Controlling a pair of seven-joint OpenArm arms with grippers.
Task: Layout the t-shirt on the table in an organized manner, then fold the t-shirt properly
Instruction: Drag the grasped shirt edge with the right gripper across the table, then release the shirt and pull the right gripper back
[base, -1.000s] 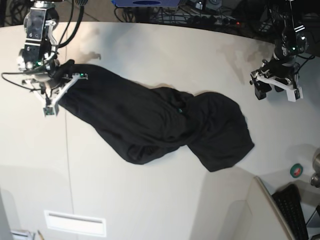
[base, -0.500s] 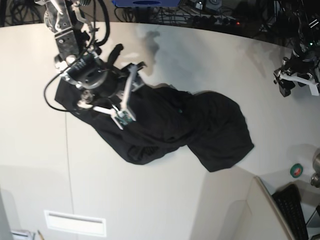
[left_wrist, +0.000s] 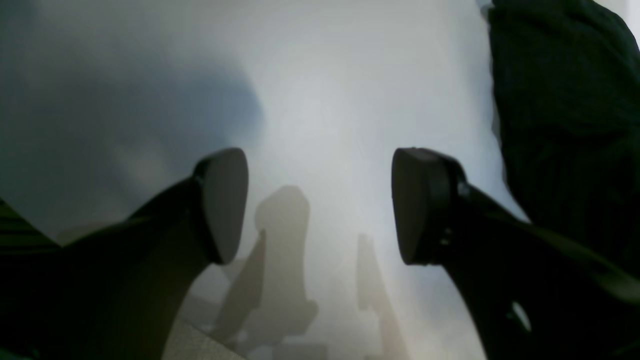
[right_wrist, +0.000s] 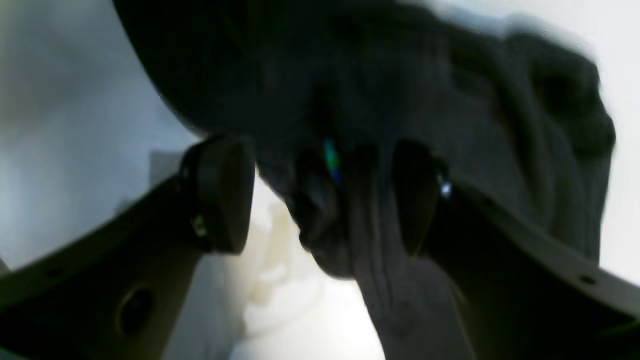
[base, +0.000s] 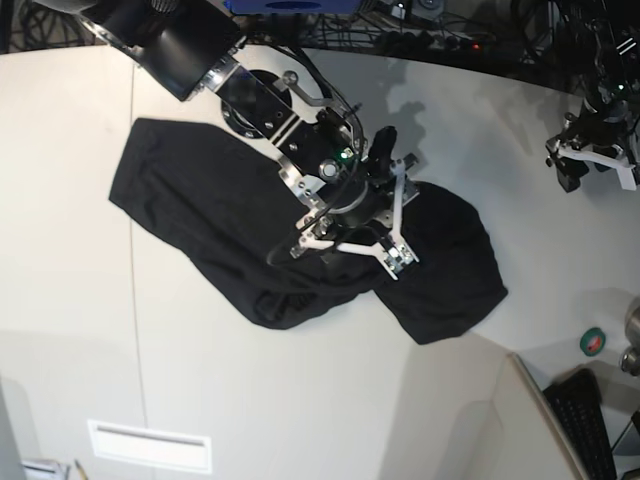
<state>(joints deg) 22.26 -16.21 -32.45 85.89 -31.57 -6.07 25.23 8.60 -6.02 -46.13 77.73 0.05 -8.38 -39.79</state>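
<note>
Having swung in from the far corner, the right gripper (base: 357, 236) is hovering with jaws apart over the t-shirt's (base: 200, 215) bunched middle, while the left gripper (base: 592, 170), also apart, is hanging well off its end.

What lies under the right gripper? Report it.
Bunched folds of the black t-shirt, lying crumpled on the table. The right gripper hovers open above them, nothing held. The cloth directly beneath its body is hidden from the base view.

Dark cable tangle (base: 420, 30) behind far edge. White rectangular plate (base: 150, 446) near front. Keyboard (base: 590, 420) lower right, green-red round item (base: 592, 342) beside.
</note>
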